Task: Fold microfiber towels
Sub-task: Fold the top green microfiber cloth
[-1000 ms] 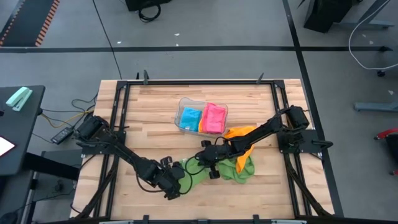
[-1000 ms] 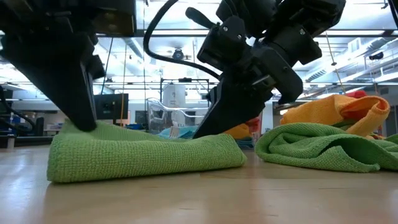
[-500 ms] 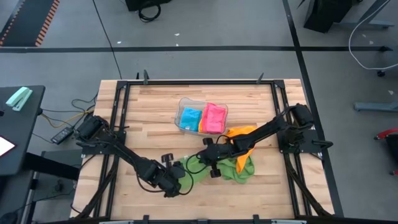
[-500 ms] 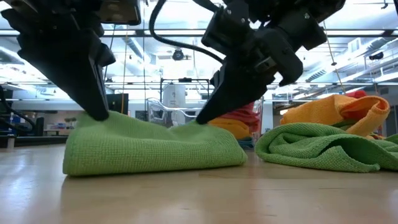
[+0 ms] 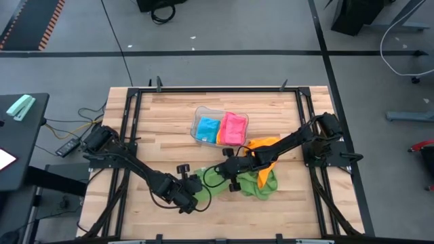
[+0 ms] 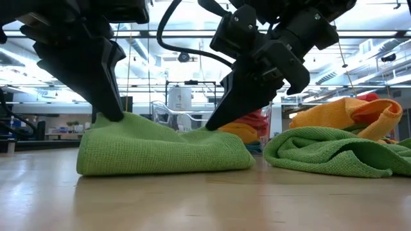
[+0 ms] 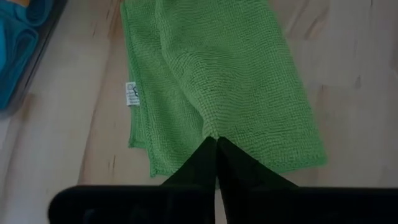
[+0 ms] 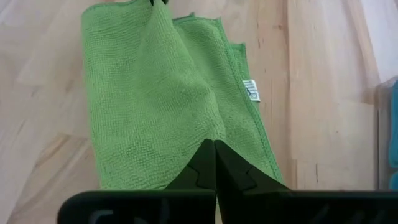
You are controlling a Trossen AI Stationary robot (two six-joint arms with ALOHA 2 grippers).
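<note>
A green microfiber towel [image 5: 211, 180] lies folded on the table's near middle, between my two grippers. My left gripper [image 5: 193, 192] is shut on its near-left end and my right gripper [image 5: 228, 172] is shut on its far-right end. In the low view the towel [image 6: 160, 153] is a low mound, with the left gripper [image 6: 114, 117] and the right gripper [image 6: 214, 126] coming down onto it. A second green towel [image 5: 262, 184] and an orange towel [image 5: 262, 145] lie crumpled to the right. My left gripper pinches a raised ridge of the towel's top layer [image 7: 210, 132] between its two fingers, near the towel's near-left end, from above and slanting. The cloth rises to the fingertips; the rest lies on the table. My right gripper pinches a raised ridge of the towel's top layer [image 8: 214, 138] between its two fingers, near the far-right end, slanting down from above. The cloth peaks at the fingertips; the rest lies slack on the table.
A clear tray [image 5: 199, 112] at the table's far middle holds a folded blue towel [image 5: 207, 128] and a pink one [image 5: 234, 129]. The crumpled green [image 6: 334, 151] and orange [image 6: 350, 114] towels lie just right of the right gripper. Bare wood lies near and left.
My left gripper has gone a little toward my right gripper, carrying the towel's near-left end with it. The towel has grown shorter and bunched higher; its far-right end under my right gripper has stayed put.
</note>
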